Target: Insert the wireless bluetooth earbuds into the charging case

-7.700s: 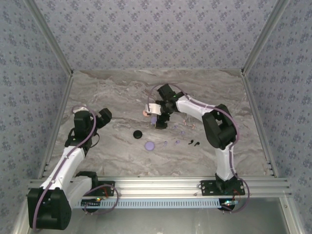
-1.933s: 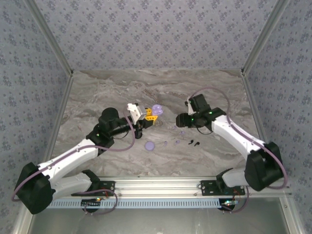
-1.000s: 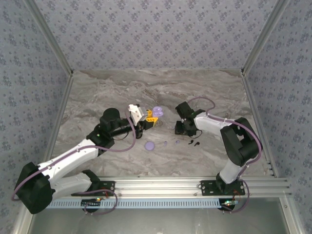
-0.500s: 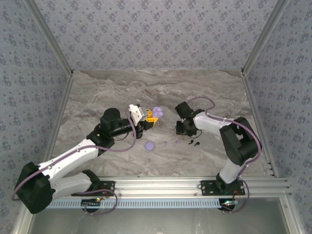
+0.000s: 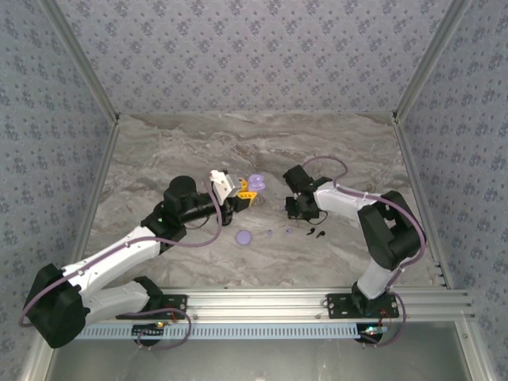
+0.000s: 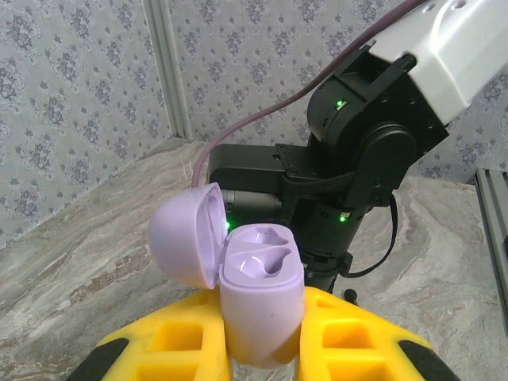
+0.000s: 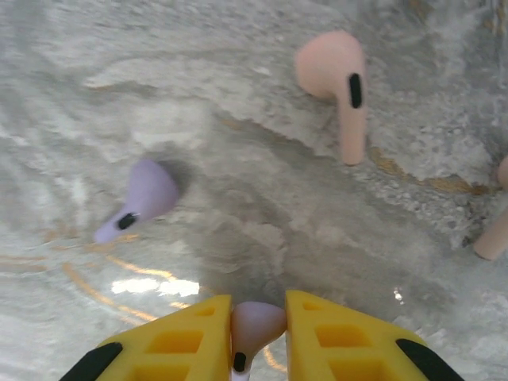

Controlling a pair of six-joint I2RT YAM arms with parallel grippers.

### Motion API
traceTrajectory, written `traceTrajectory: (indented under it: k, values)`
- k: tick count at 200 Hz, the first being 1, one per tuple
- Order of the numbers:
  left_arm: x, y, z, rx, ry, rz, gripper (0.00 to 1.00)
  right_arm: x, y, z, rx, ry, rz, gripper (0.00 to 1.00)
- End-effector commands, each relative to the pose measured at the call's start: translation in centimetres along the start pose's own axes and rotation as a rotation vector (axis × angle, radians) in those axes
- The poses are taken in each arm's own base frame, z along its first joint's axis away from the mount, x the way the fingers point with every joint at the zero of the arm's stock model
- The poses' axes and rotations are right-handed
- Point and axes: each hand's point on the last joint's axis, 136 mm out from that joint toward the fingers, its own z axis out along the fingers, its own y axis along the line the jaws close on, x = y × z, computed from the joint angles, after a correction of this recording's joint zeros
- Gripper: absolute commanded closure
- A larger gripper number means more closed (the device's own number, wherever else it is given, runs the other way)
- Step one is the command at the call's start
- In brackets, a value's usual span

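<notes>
Closest to the arm bases, a purple disc (image 5: 244,236) can be seen lying flat on the marble table (image 5: 159,151), just on the near side of the charging case (image 6: 260,298). 2 black earbuds (image 5: 317,233) are parked to the near right of the case, well apart from it. The case itself is pinched upright between the yellow fingers of the left gripper (image 6: 262,337). Its lid (image 6: 184,242) is flipped open to the left, so both sockets are shown bare.

Right of the case and roughly level with it, the right gripper (image 7: 258,305) is pointed down at the table. It's clamped on 1 pale earbud (image 7: 255,321), with the stem running back toward the wrist. Past those fingers, 1 purple earbud (image 7: 139,198) is left lying on its side. Farther out, 1 pink earbud (image 7: 337,83) is laid with its stem toward the camera. All 3 are over on the right of the case.
</notes>
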Motion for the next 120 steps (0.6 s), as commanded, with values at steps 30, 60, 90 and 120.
traceTrajectory:
  k: [30,60,90,120]
  values:
    - [-2.6,0.6,1.0,-0.005,-0.114,-0.043,1.00,-4.5,2.3,-9.7,-0.154,-0.310,-0.049,0.77]
    - [-2.8,1.0,1.9,-0.007,-0.135,-0.070,1.00,-6.5,4.2,-17.9,-0.329,-0.549,-0.048,0.77]
    - [-3.0,1.1,2.7,-0.002,-0.133,-0.072,1.00,-6.8,6.1,-24.7,-0.491,-0.715,-0.061,0.77]
    - [-3.0,1.1,3.3,0.005,-0.128,-0.078,1.00,-6.4,7.9,-27.9,-0.562,-0.788,-0.095,0.77]
